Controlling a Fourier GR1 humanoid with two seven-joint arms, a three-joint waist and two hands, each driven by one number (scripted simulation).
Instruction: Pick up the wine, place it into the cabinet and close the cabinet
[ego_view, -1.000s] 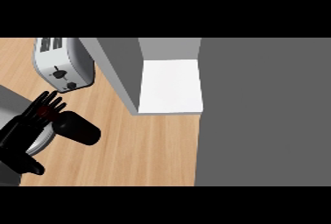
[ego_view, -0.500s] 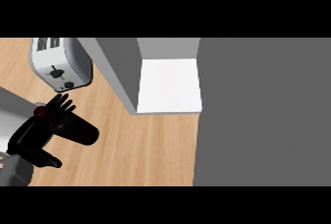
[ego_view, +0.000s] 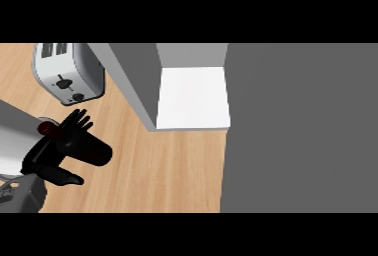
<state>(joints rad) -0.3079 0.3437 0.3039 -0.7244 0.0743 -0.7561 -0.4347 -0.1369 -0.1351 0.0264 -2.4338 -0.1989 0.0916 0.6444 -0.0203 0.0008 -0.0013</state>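
left hand (ego_view: 49, 156) open beside wine (ego_view: 90, 148), still standing on counter (ego_view: 170, 165) at left, well apart from open cabinet (ego_view: 192, 95). robot should grasp it, swing it right, clearing the cabinet's side wall, then set it on the white shelf.

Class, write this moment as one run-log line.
left hand: open, beside wine on counter, left of cabinet | cabinet: open, wine not yet inside | right hand: not in view
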